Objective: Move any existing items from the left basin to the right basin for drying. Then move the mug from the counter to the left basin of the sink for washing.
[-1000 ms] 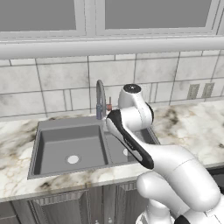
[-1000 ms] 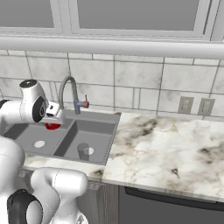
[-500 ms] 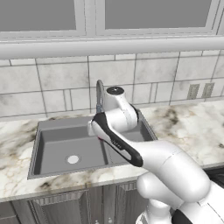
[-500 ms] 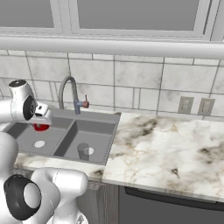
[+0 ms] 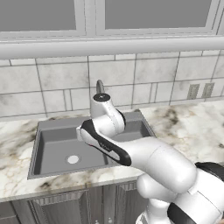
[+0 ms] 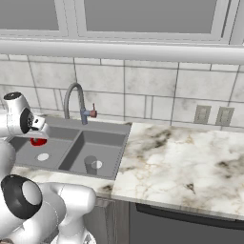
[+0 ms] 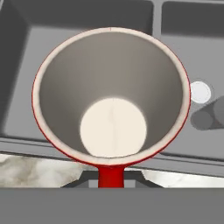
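Plainly unlabelled, the red mug (image 7: 111, 94) hangs pinched by the pincer (image 7: 111, 175) over the left basin (image 6: 28, 151).

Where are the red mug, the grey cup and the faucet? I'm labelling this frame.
red mug (image 7: 111, 94): hand view, inner wall.
grey cup (image 6: 90, 165): right base view, side wall.
faucet (image 6: 70, 94): right base view, arched neck.

Even, diffuse rendered light is being cast over all three views, with no glare being produced on the counter (image 6: 190, 162). Soft shading is being held inside the sink (image 5: 57, 148), darkest against its walls. In the hand view, the mug (image 7: 111, 94) is being rendered large and flared by closeness, its inside graded from grey to a bright base. Edges around the sink are being shown slightly soft.
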Available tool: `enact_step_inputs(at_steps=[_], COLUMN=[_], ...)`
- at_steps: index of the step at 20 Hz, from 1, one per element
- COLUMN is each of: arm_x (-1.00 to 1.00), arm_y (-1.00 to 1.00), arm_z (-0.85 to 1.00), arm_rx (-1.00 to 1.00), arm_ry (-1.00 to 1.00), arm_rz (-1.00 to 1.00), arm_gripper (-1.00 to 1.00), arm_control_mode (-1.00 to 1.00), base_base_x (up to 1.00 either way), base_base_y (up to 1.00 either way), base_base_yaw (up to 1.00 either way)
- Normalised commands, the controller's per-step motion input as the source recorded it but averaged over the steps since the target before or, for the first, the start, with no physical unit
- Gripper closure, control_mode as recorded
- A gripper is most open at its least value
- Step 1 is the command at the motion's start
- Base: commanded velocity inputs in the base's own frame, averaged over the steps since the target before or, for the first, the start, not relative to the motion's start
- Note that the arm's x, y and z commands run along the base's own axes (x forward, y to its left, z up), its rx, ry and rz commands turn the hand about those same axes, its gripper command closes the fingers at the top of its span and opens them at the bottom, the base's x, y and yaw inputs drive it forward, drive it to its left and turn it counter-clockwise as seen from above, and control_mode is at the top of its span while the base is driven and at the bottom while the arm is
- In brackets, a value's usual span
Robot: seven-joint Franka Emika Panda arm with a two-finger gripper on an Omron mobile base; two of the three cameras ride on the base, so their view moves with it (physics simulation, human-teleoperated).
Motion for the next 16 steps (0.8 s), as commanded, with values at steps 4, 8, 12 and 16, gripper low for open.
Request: enact_step_inputs(at_steps=[4, 8, 12, 16], arm_x=[0.24, 0.27, 0.24, 0.25], arm_y=[0.32, 0.31, 0.28, 0.23], arm_z=[-0.31, -0.3, -0.3, -0.3], arm_rx=[0.0, 0.0, 0.0, 0.0], arm_ry=[0.04, 0.04, 0.05, 0.03], arm_rz=[0.0, 0.0, 0.0, 0.0], arm_gripper=[1.0, 1.0, 1.0, 1.0], arm_control_mode=[-1.0, -1.0, -1.0, -1.0], base_base_x=[0.0, 0.0, 0.0, 0.0], base_base_y=[0.0, 0.0, 0.0, 0.0], base_base_yaw=[0.0, 0.0, 0.0, 0.0])
